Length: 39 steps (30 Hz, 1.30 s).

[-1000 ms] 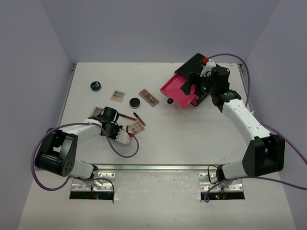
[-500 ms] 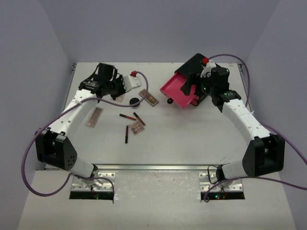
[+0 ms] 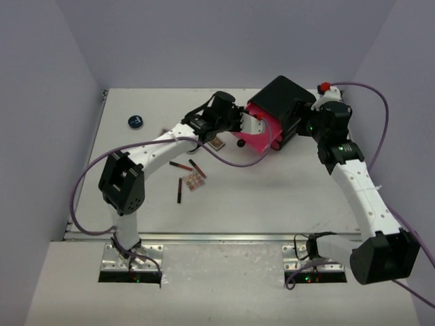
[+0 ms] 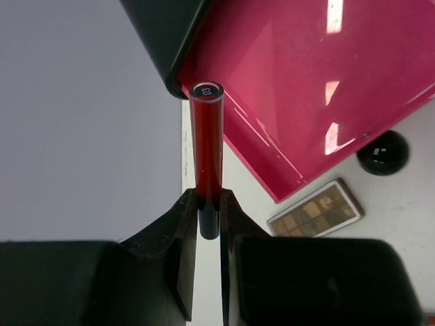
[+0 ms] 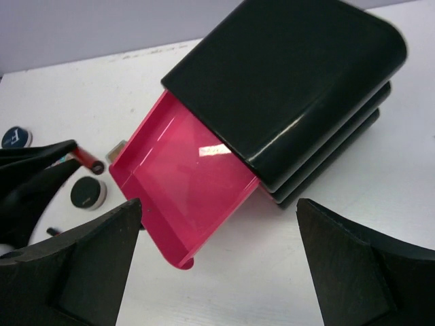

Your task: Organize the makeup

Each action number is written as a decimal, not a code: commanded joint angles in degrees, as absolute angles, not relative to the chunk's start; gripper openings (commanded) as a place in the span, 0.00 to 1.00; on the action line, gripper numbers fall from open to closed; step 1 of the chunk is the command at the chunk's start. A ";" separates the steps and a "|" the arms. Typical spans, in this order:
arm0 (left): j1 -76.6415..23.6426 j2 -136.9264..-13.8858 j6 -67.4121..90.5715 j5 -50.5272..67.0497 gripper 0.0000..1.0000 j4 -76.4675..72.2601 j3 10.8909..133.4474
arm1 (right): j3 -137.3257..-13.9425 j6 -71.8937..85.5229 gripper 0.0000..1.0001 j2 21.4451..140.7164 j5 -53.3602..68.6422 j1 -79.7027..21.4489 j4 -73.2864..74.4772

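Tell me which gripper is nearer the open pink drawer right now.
Left. The left gripper holds a red stick right at the pink drawer's edge, its fingers shut on it. The right gripper stands open by the black box, on the side away from the drawer.

A small number, seemingly 03, is printed on the round end of the red stick (image 4: 207, 146). A white mark is carried on the dark-blue jar (image 3: 136, 121), seemingly a letter.
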<state>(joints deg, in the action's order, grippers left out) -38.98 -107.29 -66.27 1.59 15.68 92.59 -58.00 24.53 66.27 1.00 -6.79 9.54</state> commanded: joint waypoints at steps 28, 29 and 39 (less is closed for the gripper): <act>-44.12 -106.86 -60.27 -19.44 0.83 -2.58 97.69 | -54.19 21.31 0.97 63.41 -0.59 -6.77 9.84; -43.54 -104.01 -55.99 -19.50 0.82 0.27 97.20 | -54.03 21.47 0.97 63.27 -0.27 -6.77 9.84; -27.34 -82.83 -9.58 -1.48 0.79 28.60 75.64 | -51.84 24.01 0.97 63.38 2.88 -6.77 7.28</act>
<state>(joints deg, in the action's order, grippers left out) -32.26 -88.13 -30.37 -8.08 18.49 87.86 -52.14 22.78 63.68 1.21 -6.76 9.66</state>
